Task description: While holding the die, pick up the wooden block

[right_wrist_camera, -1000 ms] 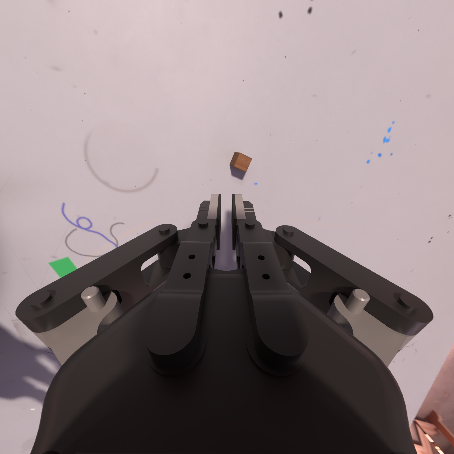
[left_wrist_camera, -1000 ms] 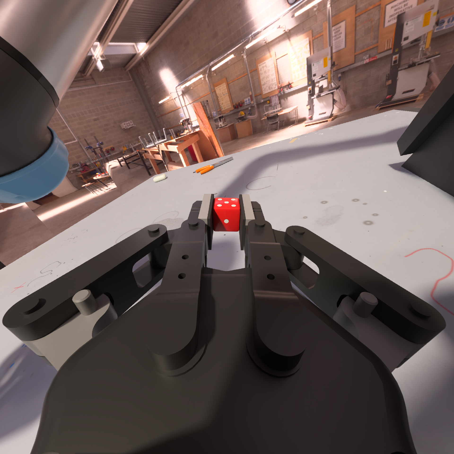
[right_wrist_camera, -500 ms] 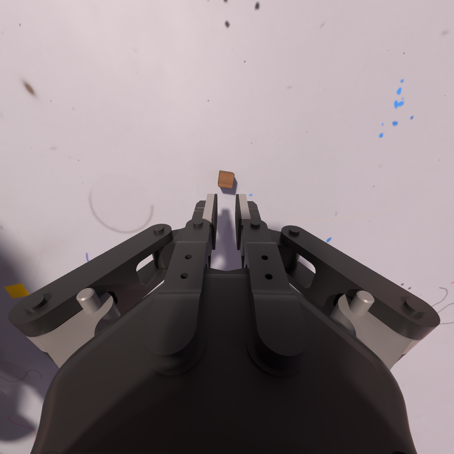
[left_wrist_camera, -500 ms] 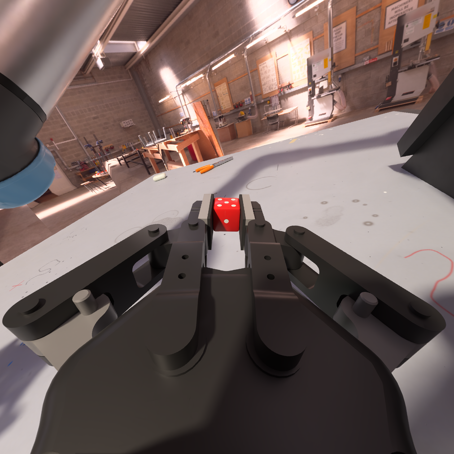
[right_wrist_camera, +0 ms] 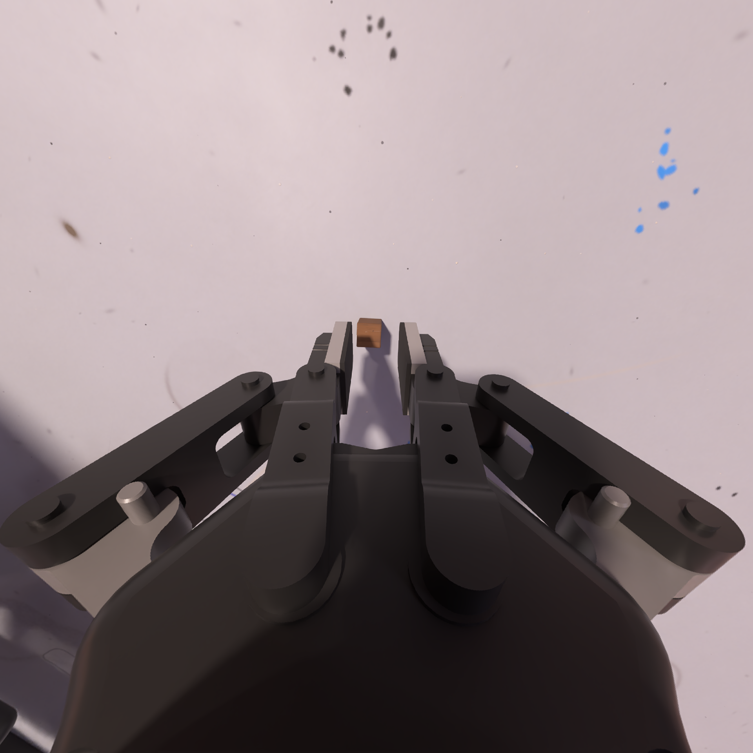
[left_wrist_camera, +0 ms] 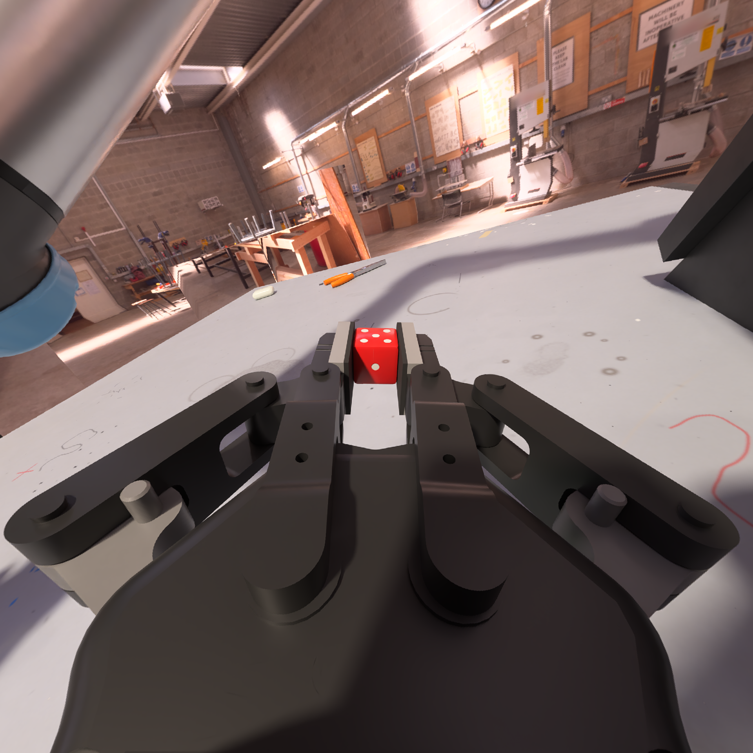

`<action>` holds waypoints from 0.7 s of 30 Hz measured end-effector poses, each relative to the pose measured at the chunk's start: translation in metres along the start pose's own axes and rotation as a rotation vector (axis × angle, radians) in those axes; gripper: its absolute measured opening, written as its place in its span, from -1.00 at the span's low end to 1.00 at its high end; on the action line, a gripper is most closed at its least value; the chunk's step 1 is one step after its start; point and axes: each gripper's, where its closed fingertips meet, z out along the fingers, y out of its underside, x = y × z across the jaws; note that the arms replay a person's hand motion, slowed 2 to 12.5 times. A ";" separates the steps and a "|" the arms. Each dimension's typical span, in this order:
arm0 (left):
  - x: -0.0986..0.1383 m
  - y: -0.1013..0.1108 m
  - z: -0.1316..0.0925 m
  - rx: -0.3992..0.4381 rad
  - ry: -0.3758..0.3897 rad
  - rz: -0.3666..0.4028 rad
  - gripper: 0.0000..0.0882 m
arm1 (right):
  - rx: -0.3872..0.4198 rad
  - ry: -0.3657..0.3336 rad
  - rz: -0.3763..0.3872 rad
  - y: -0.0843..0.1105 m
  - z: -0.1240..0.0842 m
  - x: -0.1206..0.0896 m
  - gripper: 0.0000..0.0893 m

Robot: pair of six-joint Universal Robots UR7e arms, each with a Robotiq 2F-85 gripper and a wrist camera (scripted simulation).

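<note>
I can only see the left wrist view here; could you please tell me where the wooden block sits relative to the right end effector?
Observer: The small brown wooden cube lies on the pale table, lined up with the gap of the right end effector, apparently beyond the fingertips.
Operator: Is that end effector open?
Observer: Yes, open: a grey finger pad shows on either side, each with a gap to the cube.
Operator: Is anything close to it?
Observer: Only blue paint flecks, well off toward the picture's right.

Right hand (right_wrist_camera: 375,338) opened wider and moved in; wooden block (right_wrist_camera: 369,333) now lines up between its fingertips.
</note>
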 end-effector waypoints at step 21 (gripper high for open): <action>-0.001 0.000 0.000 0.002 0.000 -0.014 -0.59 | -0.069 -0.052 0.026 -0.003 0.016 -0.008 -0.44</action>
